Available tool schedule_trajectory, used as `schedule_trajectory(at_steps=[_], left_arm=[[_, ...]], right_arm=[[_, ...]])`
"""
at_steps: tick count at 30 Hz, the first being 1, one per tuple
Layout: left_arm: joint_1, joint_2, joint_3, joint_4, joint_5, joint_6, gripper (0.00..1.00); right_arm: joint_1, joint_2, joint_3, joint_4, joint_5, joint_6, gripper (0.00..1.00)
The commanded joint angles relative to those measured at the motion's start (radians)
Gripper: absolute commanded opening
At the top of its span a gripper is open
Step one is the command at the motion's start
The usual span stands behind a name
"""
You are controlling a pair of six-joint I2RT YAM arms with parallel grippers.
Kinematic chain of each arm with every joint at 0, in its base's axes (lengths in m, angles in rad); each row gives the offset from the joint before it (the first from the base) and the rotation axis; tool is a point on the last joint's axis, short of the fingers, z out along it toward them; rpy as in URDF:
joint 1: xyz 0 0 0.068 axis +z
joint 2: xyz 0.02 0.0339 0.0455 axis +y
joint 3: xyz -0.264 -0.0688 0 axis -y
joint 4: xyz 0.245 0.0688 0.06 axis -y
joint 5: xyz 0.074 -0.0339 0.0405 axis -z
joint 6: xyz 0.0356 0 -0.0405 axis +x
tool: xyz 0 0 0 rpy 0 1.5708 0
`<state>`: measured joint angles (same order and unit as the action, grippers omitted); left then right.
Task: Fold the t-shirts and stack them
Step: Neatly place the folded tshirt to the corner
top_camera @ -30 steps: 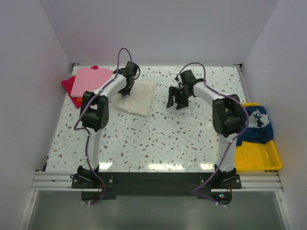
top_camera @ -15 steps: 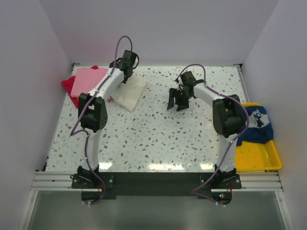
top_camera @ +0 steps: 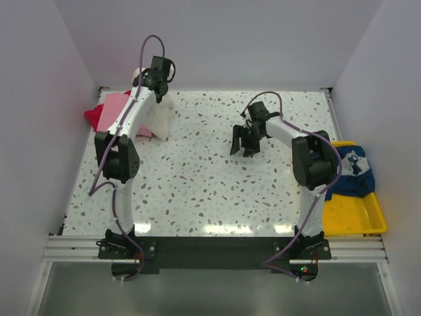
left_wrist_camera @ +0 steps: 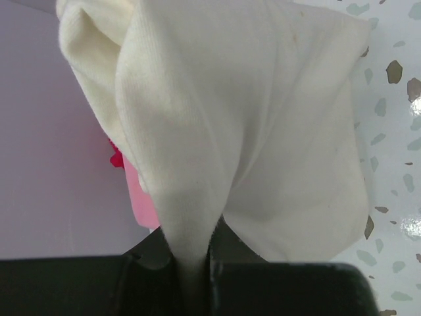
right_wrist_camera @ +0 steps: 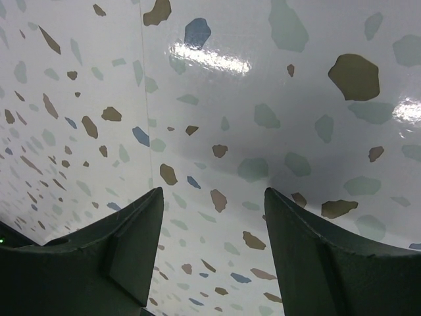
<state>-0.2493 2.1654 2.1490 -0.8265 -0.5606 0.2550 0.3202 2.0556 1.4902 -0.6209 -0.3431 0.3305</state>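
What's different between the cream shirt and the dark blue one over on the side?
The cream t-shirt is plain; the navy t-shirt carries white print. The cream one is pinched in the left gripper and hangs from it at the far left; the navy one lies crumpled in the yellow tray on the right, no gripper touching it. Both are soft cloth, neither lying flat.

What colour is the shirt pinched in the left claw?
Plain cream, no print; the t-shirt shows best in the left wrist view.
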Motion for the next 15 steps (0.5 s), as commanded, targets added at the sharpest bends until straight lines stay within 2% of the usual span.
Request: schedule_trajectory(at_steps=[1,15], left_arm=[[0.022,-0.099,0.051,0.020,-0.015,0.029,0.00],[0.114,-0.127,0.097,0.020,0.047,0.018,0.00]], right_arm=[[-0.001,-0.061,-0.015,0.003,-0.016,-0.016,0.66],[-0.001,-0.080,-0.054,0.004,-0.020,-0.016,0.66]])
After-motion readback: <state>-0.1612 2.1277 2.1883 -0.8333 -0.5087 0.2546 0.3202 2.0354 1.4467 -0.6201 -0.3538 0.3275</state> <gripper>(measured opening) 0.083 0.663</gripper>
